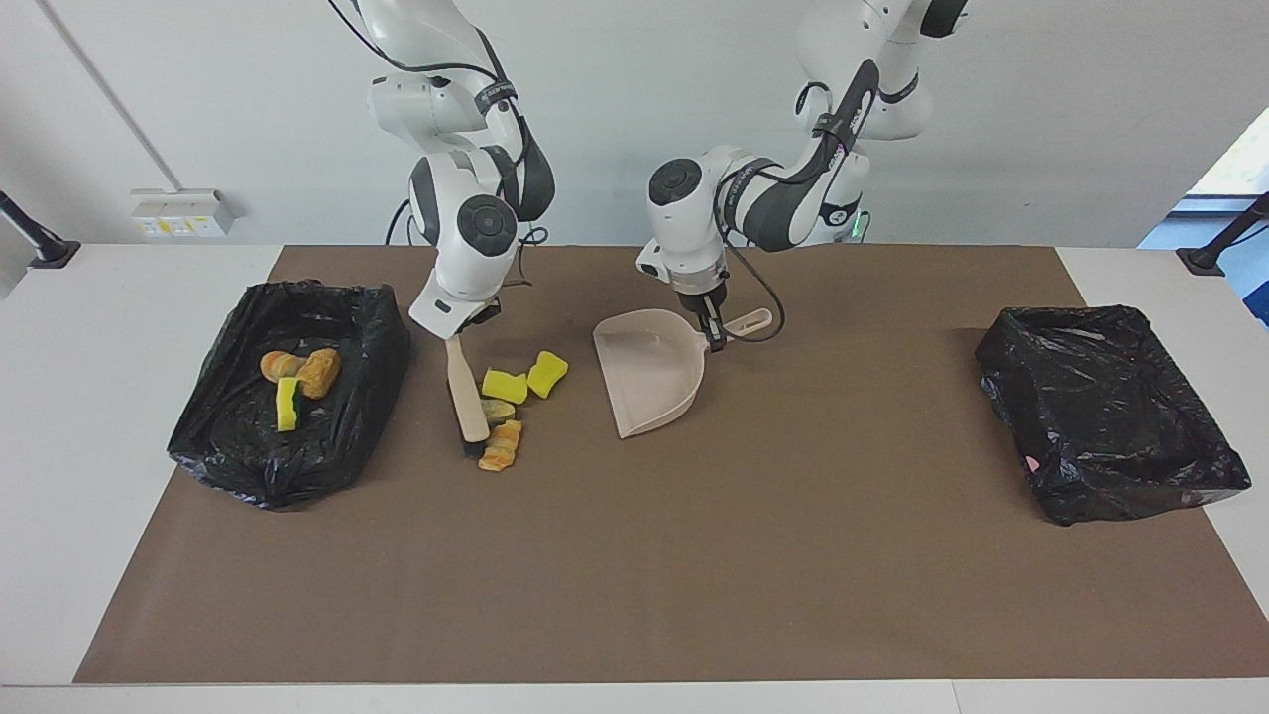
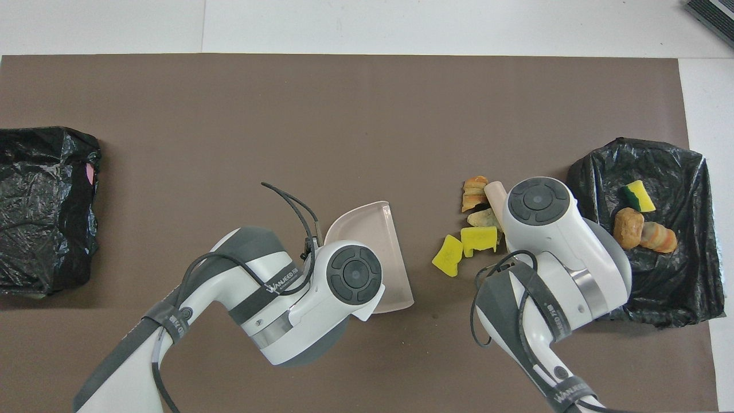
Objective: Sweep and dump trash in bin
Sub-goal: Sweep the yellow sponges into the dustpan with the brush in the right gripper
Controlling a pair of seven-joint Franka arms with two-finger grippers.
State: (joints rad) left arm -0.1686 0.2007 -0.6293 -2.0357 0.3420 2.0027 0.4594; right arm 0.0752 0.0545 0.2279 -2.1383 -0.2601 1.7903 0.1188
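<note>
My right gripper (image 1: 455, 334) is shut on the top of the beige brush (image 1: 465, 389), which leans with its dark bristles on the mat beside the loose trash. That trash is two yellow sponge chunks (image 1: 505, 385) (image 1: 547, 373) and striped bread-like pieces (image 1: 502, 445), lying between the brush and the beige dustpan (image 1: 649, 382). My left gripper (image 1: 714, 339) is shut on the dustpan's handle, and the pan's mouth faces the trash. The black-lined bin (image 1: 387, 337) at the right arm's end holds three more pieces. In the overhead view the wrists hide both grippers; trash (image 2: 479, 239), dustpan (image 2: 375, 229) and bin (image 2: 688, 166) show.
A second black-lined bin (image 1: 1105, 426) (image 2: 40, 206) stands at the left arm's end of the brown mat. A cable loops off the left wrist (image 1: 768, 327) above the dustpan's handle.
</note>
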